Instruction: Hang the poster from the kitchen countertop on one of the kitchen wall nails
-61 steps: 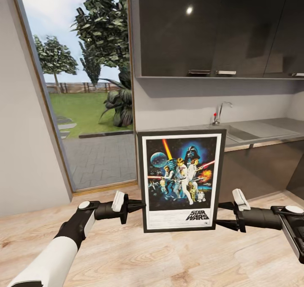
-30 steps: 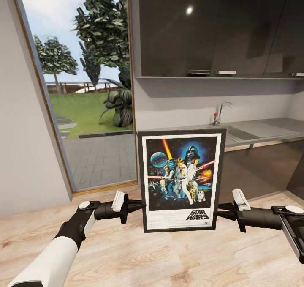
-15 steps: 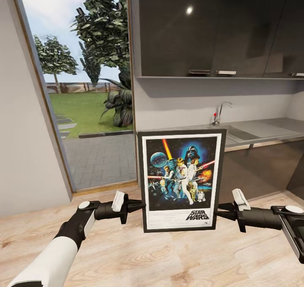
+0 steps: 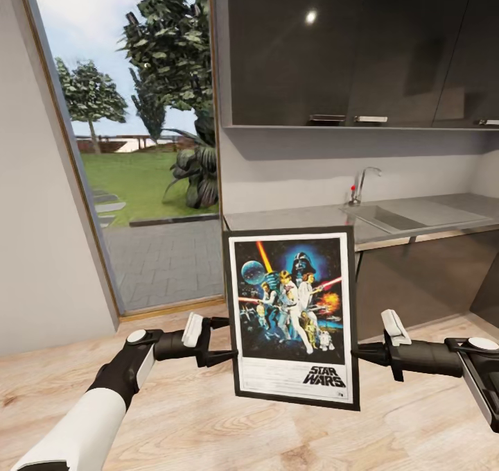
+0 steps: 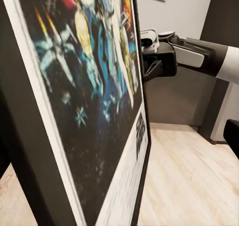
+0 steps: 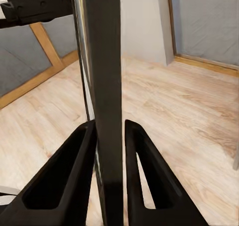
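You held the poster long axis near vertical, slightly tilted, logo at the bottom, artwork facing the head camera. Right end effector pinched its right edge. Left end effector at the left edge; grip unclear. Kitchen countertop behind.

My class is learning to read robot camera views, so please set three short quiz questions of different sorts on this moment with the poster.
1. True or false: the poster lies flat on the kitchen countertop.
2. Which gripper has its fingers on both sides of the poster's edge in its own wrist view? A) left gripper B) right gripper
3. Fill in: behind the countertop's sink stands a chrome ____.

Key
1. False: it is upright in the air between both grippers.
2. B
3. faucet
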You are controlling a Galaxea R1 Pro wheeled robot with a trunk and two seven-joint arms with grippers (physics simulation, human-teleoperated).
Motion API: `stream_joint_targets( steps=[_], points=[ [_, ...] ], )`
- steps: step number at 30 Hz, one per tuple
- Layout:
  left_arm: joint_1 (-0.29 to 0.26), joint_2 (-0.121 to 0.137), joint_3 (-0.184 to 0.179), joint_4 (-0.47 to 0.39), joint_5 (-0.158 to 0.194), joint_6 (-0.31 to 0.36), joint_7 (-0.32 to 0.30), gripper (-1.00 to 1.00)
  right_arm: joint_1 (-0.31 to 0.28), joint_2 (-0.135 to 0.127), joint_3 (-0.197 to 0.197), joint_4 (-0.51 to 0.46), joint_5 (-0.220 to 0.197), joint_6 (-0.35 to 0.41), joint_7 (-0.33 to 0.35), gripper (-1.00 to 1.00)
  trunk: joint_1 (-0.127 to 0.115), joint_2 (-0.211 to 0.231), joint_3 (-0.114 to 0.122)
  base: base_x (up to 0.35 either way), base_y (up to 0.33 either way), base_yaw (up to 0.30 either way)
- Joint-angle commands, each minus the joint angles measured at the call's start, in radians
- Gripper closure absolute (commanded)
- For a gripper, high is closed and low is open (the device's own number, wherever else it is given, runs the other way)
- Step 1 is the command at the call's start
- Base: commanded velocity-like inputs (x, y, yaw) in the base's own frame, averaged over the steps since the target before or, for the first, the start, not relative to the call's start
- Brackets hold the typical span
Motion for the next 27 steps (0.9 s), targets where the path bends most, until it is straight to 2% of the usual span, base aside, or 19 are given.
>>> stream_joint_targets(
  steps=[1,15,21,23,24,27],
  points=[
    [-0.001,0.0,0.001,0.0,0.002,-0.01,-0.002,-1.0,-0.001,0.0,0.0,0.0,-0.001,0.015,0.003,1.0,0.0,-0.001,-0.001,0.0,0.0,0.0],
    [-0.001,0.006,0.005,0.001,0.004,-0.008,-0.002,-1.0,-0.001,0.0,-0.001,0.0,-0.001,0.015,0.002,1.0,0.0,-0.001,-0.001,0.0,0.0,0.0],
    [-0.001,0.055,0.006,0.001,0.005,-0.008,-0.002,-1.0,-0.001,0.0,-0.005,0.0,-0.002,0.015,0.002,1.0,0.0,-0.001,-0.001,0.0,0.0,0.0],
    [-0.001,0.082,0.007,0.001,0.005,-0.007,-0.002,-1.0,-0.001,0.0,-0.006,0.0,-0.002,0.015,0.002,1.0,0.0,-0.001,-0.001,0.0,0.0,0.0],
    [-0.001,0.106,0.007,0.001,0.006,-0.006,-0.002,-1.0,-0.001,0.0,-0.006,0.0,-0.002,0.015,0.002,1.0,0.0,-0.001,-0.001,0.0,0.0,0.0],
    [-0.001,0.122,0.007,0.001,0.006,-0.006,-0.002,-1.0,-0.001,0.0,-0.006,0.0,-0.001,0.015,0.002,1.0,0.0,-0.001,-0.001,0.0,0.0,0.0]
  ],
)
